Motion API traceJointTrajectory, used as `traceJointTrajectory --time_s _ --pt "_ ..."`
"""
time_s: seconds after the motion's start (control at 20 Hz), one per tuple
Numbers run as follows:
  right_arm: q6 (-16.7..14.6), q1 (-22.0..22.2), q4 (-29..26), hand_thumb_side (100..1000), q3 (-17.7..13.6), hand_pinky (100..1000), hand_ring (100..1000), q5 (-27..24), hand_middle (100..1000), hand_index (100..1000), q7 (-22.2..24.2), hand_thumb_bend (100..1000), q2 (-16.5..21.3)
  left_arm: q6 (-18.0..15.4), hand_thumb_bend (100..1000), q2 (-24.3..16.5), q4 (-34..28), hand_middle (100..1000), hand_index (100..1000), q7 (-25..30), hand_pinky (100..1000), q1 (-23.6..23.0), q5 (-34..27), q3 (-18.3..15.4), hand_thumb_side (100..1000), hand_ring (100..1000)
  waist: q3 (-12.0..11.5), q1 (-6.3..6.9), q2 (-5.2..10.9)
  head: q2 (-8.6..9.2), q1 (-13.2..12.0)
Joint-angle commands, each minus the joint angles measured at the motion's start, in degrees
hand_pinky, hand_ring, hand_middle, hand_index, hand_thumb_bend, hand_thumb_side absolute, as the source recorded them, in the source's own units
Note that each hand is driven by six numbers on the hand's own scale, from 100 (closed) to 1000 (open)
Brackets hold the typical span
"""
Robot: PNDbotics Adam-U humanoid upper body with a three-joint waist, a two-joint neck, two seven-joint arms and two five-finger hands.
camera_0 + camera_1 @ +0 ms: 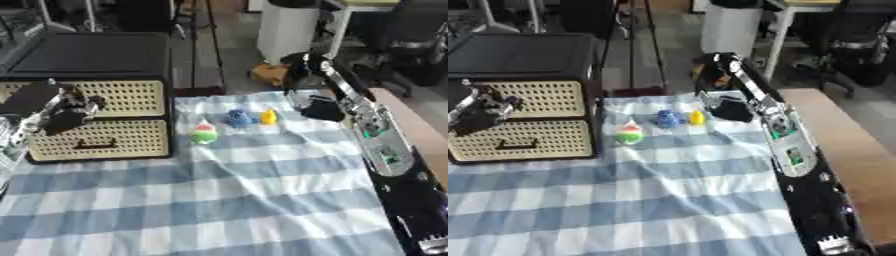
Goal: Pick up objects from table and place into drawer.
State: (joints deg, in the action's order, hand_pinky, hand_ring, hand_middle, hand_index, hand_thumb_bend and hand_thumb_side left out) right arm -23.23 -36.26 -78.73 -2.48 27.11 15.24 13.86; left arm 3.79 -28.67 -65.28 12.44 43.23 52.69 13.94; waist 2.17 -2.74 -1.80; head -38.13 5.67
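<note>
Left hand [66,111] raised at far left, in front of black cabinet with two cream woven-cane drawers [101,137]; fingers nearly closed, apparently holding nothing. Both drawers shut. On blue-and-white checked cloth covering counter [219,200], just right of cabinet: small green, white and red toy [204,134], blue toy [238,118], yellow toy [269,117], close together in a row. Right hand [322,107] at far right edge of cloth, just beyond yellow toy; fingers apart. Risk: with drawer unopened, no placement possible; tight spacing invites knocking neighbours during pickup.
</note>
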Motion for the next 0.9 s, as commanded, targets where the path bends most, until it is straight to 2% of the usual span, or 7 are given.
traceJointTrajectory --time_s 0.05,0.4,0.55,0.75,0.8,0.9 --pt "-0.1 -1.3 -1.2 267 -0.4 599 555 -0.3 552 809 0.2 100 0.8 -0.2 216 -0.3 0.3 100 744 0.4 100 0.7 0.4 -0.2 1000 100 0.2 0.24 0.43 0.34 -0.1" --pt "-0.1 -1.4 -1.3 277 -0.4 598 555 -0.5 551 809 0.4 100 0.8 -0.3 210 -0.1 1.6 100 746 1.7 100 0.3 0.6 -0.3 1000 100 0.5 0.33 0.00 0.47 0.0" --pt "-0.1 -1.3 -1.3 283 -0.4 598 555 -0.5 551 809 0.4 100 0.8 -0.4 200 -0.1 2.2 100 664 3.0 100 0.0 0.9 -0.3 1000 100 0.6 0.33 -0.17 0.38 0.1" --pt "-0.1 -1.3 -1.3 283 -0.5 598 555 -0.5 551 809 0.5 100 0.9 -0.5 200 -0.1 2.2 100 664 3.9 100 -0.1 1.2 -0.4 1000 100 0.6 0.33 -0.20 0.34 0.1" --pt "-0.1 -1.3 -1.3 285 -0.5 598 555 -0.5 550 809 0.5 100 0.8 -0.4 179 -0.2 2.4 100 461 4.2 100 -0.2 1.4 -0.3 1000 100 0.6 0.34 -0.18 0.24 0.2" --pt "0.0 -1.2 -1.4 290 -0.5 598 555 -0.6 550 809 0.5 100 0.8 -0.3 176 -0.3 2.5 100 431 5.2 100 -0.6 1.7 -0.2 1000 100 0.5 0.33 -0.11 0.05 0.5"
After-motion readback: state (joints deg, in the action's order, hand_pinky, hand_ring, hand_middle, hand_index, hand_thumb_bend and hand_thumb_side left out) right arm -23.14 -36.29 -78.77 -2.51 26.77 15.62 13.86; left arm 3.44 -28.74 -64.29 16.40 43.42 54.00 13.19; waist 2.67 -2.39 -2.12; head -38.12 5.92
